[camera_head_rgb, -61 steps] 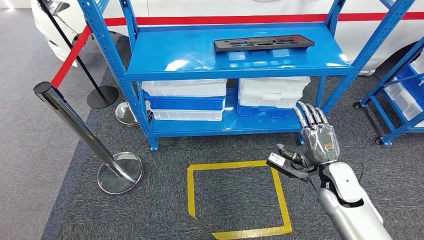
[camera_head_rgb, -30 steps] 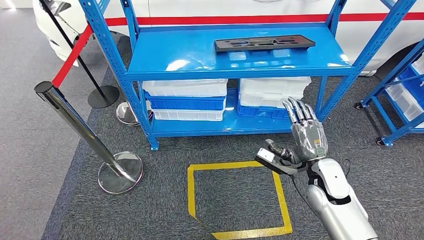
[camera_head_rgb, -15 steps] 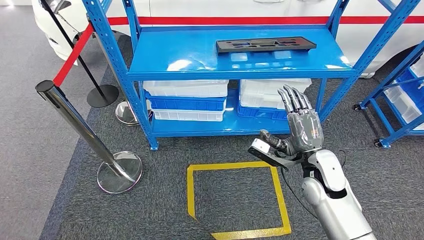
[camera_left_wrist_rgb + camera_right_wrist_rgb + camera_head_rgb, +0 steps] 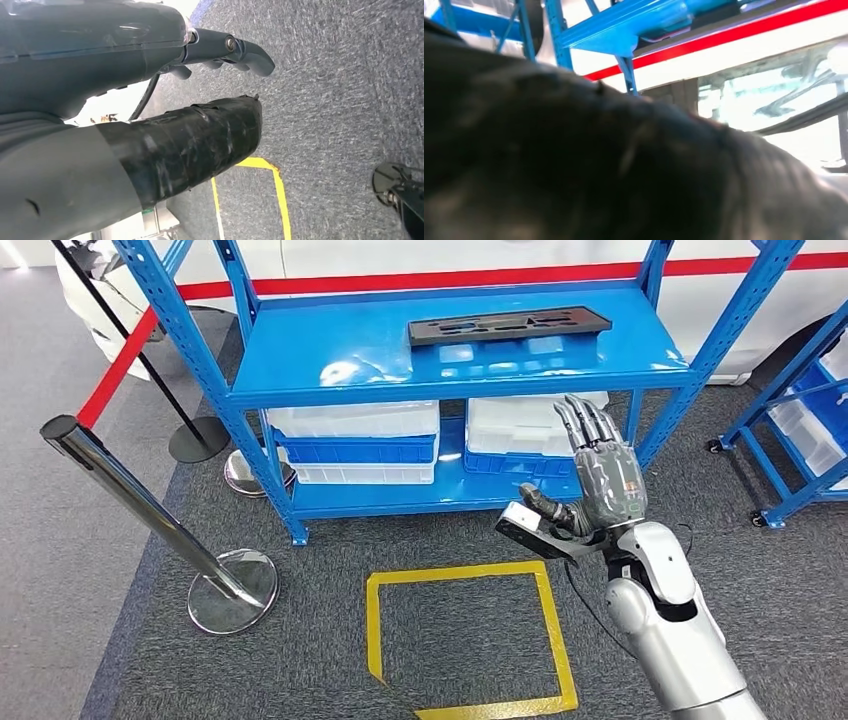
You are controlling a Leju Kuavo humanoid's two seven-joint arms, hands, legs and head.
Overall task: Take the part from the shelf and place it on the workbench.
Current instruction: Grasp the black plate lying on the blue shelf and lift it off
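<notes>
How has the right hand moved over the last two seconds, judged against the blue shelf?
Yes. The right hand has risen and shifted left toward the shelf, its fingers now overlapping the right-hand white bin.

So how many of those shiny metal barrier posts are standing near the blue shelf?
2 for sure: one shiny chrome barrier post leaning at the left, one thin black post behind it with the red belt passing in front. A third chrome base may be partly hidden.
</notes>
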